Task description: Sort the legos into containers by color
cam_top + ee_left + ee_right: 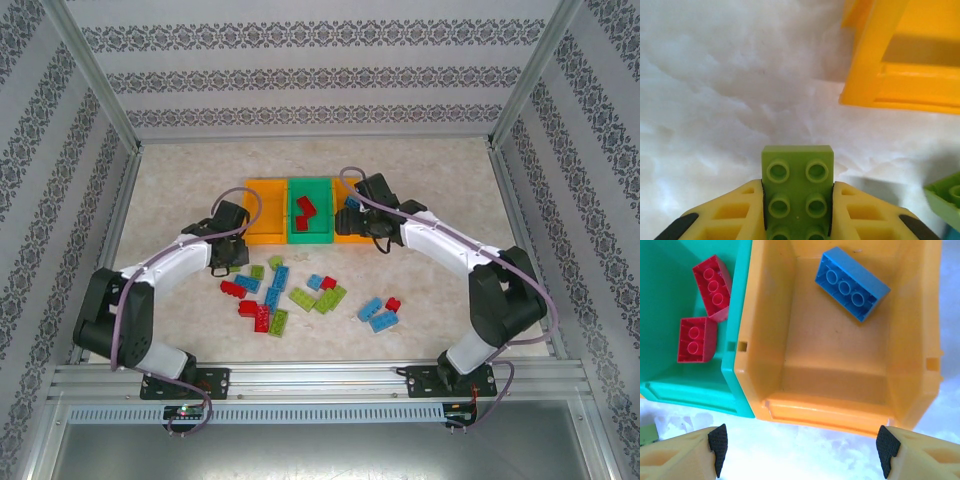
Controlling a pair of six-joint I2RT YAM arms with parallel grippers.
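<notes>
The left claw (798, 202) is clamped on a lime green brick (798, 167), one yellow finger pressed against each long side. The brick is two studs wide, and its long axis runs straight out from the wrist; its rear end is hidden between the fingers. Just beyond it and off to the right sits the near corner of the left orange bin (900, 75), close by but not touching, so I'd judge the coming move to be a short carry far and right over that wall. This arm is plainly the nearer one. The green bin (312, 237) in the middle holds two red bricks (704, 310). The right claw (800, 450) hangs with its jaws apart over the near wall of the right orange bin (830, 410), where one blue brick (852, 280) lies. The loose legos (290, 295) are scattered on the tabletop (440, 180), nearer than the bins.
</notes>
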